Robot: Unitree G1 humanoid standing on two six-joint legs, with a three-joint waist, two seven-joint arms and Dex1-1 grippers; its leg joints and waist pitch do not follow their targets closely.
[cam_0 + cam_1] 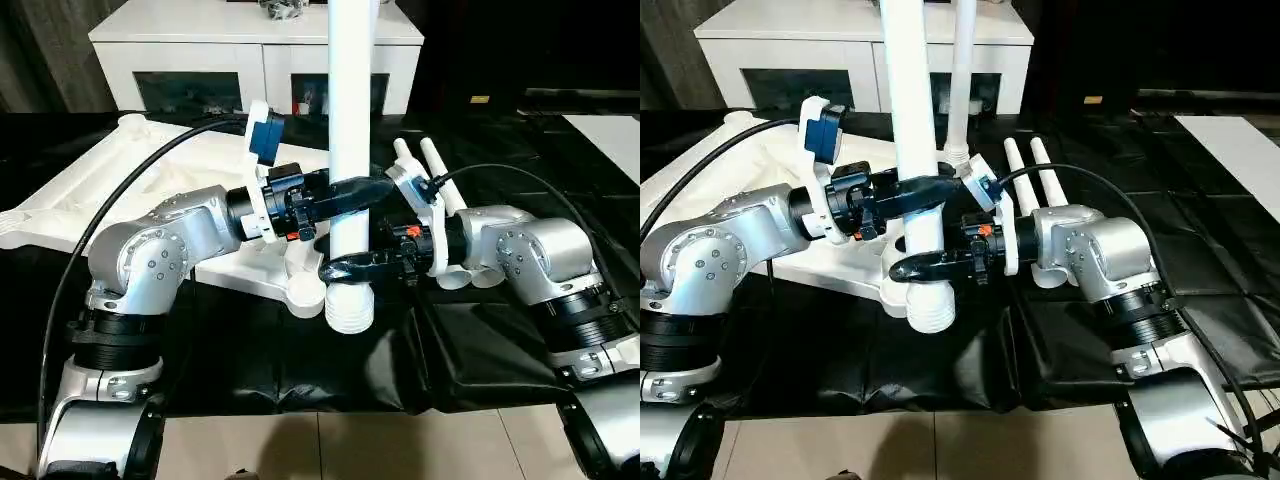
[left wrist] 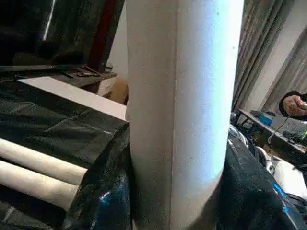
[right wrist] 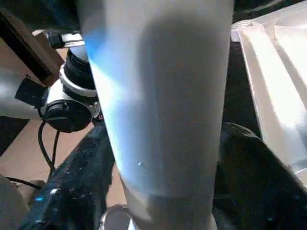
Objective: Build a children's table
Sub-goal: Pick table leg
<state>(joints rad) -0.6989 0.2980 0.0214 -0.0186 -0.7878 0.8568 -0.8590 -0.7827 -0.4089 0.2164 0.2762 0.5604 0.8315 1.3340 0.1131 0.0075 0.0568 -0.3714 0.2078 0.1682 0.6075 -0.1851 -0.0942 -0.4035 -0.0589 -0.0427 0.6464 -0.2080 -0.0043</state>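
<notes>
While the left claw (image 1: 352, 192) clasps the long white tapered tubular leg (image 1: 352, 120) upright and the right claw (image 1: 345, 266) loosely rings it lower, its ribbed end hangs just beside the white plastic X-ribbed top's (image 1: 150, 170) corner socket (image 1: 303, 290); next, seat it.

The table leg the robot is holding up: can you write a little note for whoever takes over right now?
Left tool: shut on the upright leg, the higher grip.
Right tool: its fingers curve around the same leg lower down, just above the ribbed end; a firm grip cannot be told.
Tabletop: lying underside up on the black cover, behind the arms.
Second leg: already standing in the tabletop.
Two spare legs: lying on the cover beside the right arm.
Left to do: seat the held leg in a corner socket, then fit the two spare legs.
</notes>
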